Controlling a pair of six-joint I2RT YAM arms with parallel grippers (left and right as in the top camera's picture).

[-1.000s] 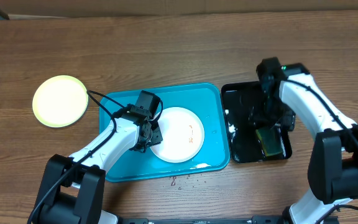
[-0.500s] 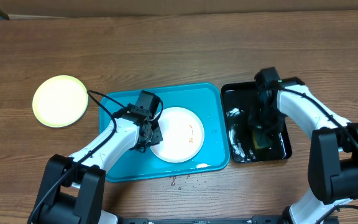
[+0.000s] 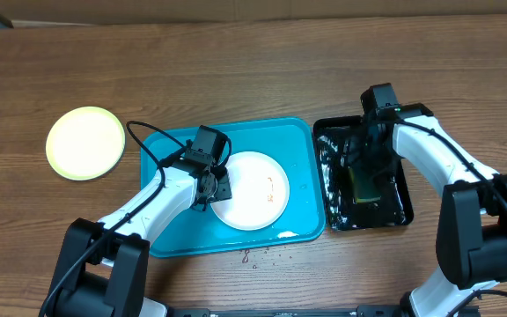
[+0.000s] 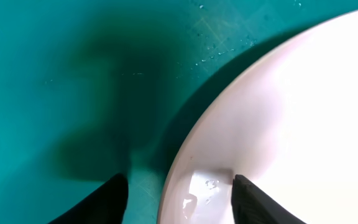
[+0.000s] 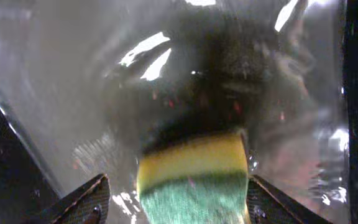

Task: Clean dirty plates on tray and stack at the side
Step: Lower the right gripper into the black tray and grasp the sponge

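My left claw (image 4: 182, 194) straddles the white plate's (image 3: 255, 189) rim on the turquoise tray (image 3: 170, 231), jaws apart, apparently to steady it. My right claw (image 5: 179, 202), clamped on the yellow-green sponge (image 5: 191, 163), dips it in the wet black tray (image 3: 396, 216) for scrubbing.

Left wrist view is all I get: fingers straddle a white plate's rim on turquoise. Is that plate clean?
Observer: No. Overhead, the white plate shows small orange-red smears right of its centre.
Operator: What is the other arm doing?
Observer: The right gripper holds a yellow-green sponge over the black tray, beside the turquoise one.
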